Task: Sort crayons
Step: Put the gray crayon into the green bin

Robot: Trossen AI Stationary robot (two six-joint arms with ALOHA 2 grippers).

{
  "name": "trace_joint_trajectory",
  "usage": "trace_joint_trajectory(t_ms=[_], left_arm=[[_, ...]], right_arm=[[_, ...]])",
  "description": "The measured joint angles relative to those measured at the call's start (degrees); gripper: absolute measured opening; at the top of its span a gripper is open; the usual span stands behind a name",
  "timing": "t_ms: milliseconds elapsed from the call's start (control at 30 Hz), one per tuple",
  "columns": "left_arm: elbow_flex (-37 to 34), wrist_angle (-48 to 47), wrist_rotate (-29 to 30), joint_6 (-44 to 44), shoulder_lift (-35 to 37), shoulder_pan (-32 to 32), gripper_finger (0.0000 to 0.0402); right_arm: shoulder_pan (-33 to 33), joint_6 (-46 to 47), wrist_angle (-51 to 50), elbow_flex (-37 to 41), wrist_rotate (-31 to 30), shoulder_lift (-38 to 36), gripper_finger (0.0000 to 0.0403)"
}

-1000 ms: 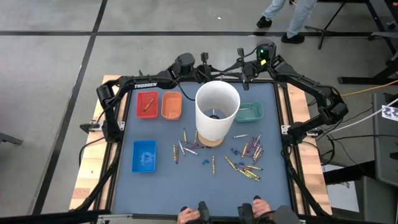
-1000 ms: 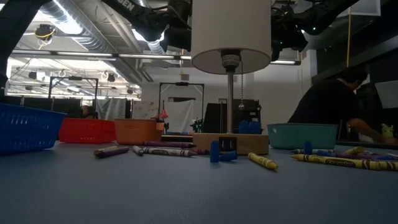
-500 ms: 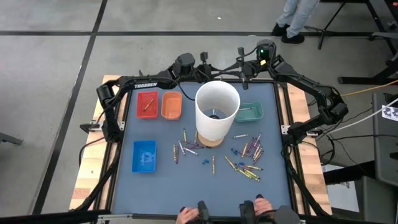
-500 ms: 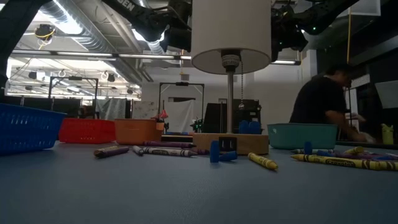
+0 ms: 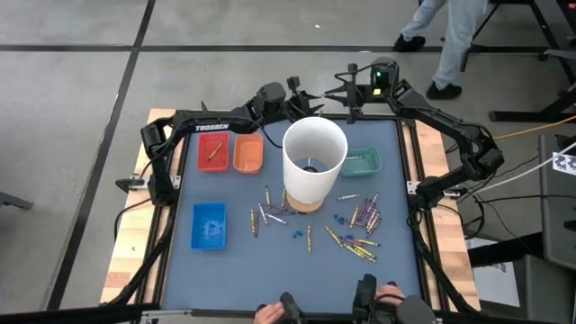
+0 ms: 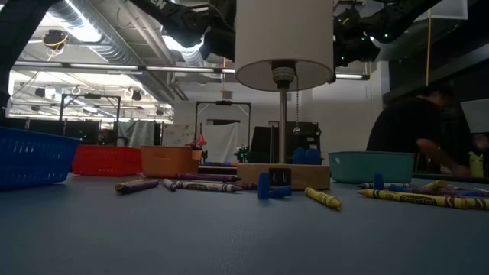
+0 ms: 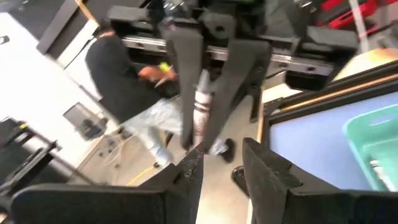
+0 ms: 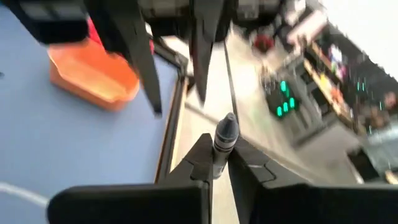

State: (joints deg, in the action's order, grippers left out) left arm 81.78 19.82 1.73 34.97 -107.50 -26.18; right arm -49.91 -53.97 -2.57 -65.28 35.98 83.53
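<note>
The right gripper [image 8: 219, 163] is pinching a grey crayon [image 8: 224, 134] at the table's twelve o'clock edge, the left gripper [image 7: 221, 163] spreading opposite. Handover seems finished; next, carrying it to a tray. Other crayons [image 5: 360, 238] are lying toward five o'clock.

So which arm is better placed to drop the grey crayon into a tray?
Right. The right fingers are shut on the crayon, nearer the teal tray; the left fingers are open and empty.

A white lamp [image 5: 314, 171] stands among red [image 5: 213, 151], orange [image 5: 247, 153], teal [image 5: 362, 163] and blue [image 5: 209, 225] trays.
</note>
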Motion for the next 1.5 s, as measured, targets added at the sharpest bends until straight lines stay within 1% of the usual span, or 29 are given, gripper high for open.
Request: trace_joint_trajectory(t_ms=[133,233,300,367,467,533,633,800,900,1000,1133,1300,1400,1500], left_arm=[[0.00,-1.38,7.02,0.07,0.05,0.69,0.0094],[-0.04,-1.92,12.77,0.18,0.74,1.21,0.0094],[-0.04,-3.47,14.85,0.30,2.04,1.28,0.0094],[-0.04,-6.06,15.10,0.28,3.59,1.28,0.0094],[-0.04,-12.94,15.13,0.24,6.34,1.12,0.0092],[-0.04,-18.03,15.18,-0.10,8.08,1.12,0.0092],[-0.04,-26.29,15.20,-1.90,10.71,1.10,0.0092],[-0.04,-45.43,15.10,-7.34,14.41,1.45,0.0092],[-0.04,-56.95,12.47,-11.16,16.30,1.47,0.0092],[-0.04,-66.49,5.44,-14.11,16.92,1.18,0.0092],[-0.06,-75.25,-4.05,-15.14,16.92,1.02,0.0092],[-2.79,-75.34,-10.65,-15.16,16.81,1.49,0.0092],[-5.88,-73.15,-12.44,-15.35,16.83,1.91,0.0092],[-9.73,-71.76,-12.50,-15.72,16.79,2.42,0.0092]], right_arm=[[0.00,0.13,-5.03,0.00,-7.29,-0.45,0.0022],[0.00,0.21,-9.46,0.00,-10.51,-1.15,0.0020],[0.00,0.18,-12.25,0.00,-12.24,-1.78,0.0023],[0.00,0.17,-15.18,0.00,-14.27,-2.66,0.0026],[0.00,0.21,-20.41,0.00,-17.15,-4.57,0.0027],[0.00,0.22,-23.79,0.00,-17.48,-6.09,0.0025],[0.07,1.47,-27.67,0.00,-16.40,-8.68,0.0023],[0.97,10.13,-34.72,0.00,-14.01,-12.40,0.0025],[1.98,14.01,-39.42,-0.01,-13.87,-13.98,0.0024],[3.71,18.28,-43.55,0.00,-13.85,-14.46,0.0025],[6.79,20.34,-48.14,0.00,-13.94,-14.23,0.0025],[9.25,20.37,-50.42,0.00,-14.89,-14.21,0.0025],[9.55,20.37,-50.29,0.86,-14.92,-14.21,0.0025],[9.41,20.37,-49.75,3.57,-14.83,-14.21,0.0025]])
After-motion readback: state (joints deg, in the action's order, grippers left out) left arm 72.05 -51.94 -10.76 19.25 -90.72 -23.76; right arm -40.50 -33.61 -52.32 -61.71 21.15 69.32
